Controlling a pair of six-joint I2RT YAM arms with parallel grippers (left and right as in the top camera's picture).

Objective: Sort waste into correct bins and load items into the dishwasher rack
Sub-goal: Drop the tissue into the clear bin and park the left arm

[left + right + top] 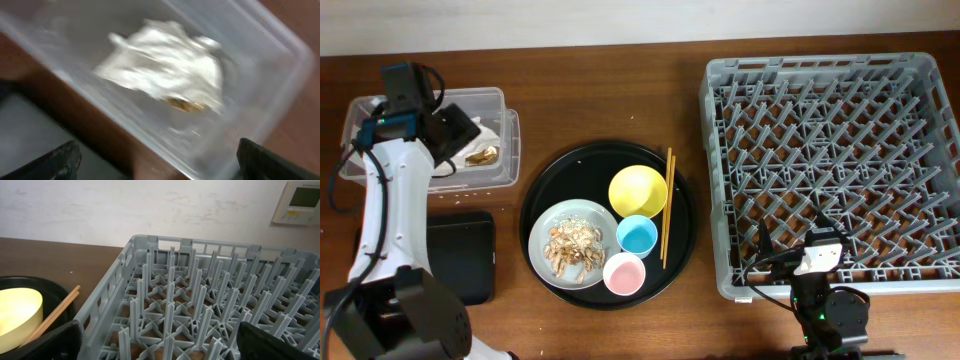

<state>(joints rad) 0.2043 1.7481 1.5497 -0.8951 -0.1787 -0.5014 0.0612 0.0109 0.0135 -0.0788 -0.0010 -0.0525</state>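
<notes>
My left gripper hangs open over the clear tub; in its blurred wrist view the gripper is empty above crumpled white tissue and a brown-and-gold wrapper scrap lying in the tub. The wrapper scrap also shows from overhead. A yellow bowl, blue cup, pink cup, chopsticks and a plate bearing flaky food scraps sit together. My right gripper is open and empty at the front edge of the grey rack; its wrist view shows the gripper above the rack's pegs.
The dishes rest on a large round black tray at the table's middle. A shallow black rectangular tray lies in front of the tub, beside my left arm. The rack fills the right side of the table.
</notes>
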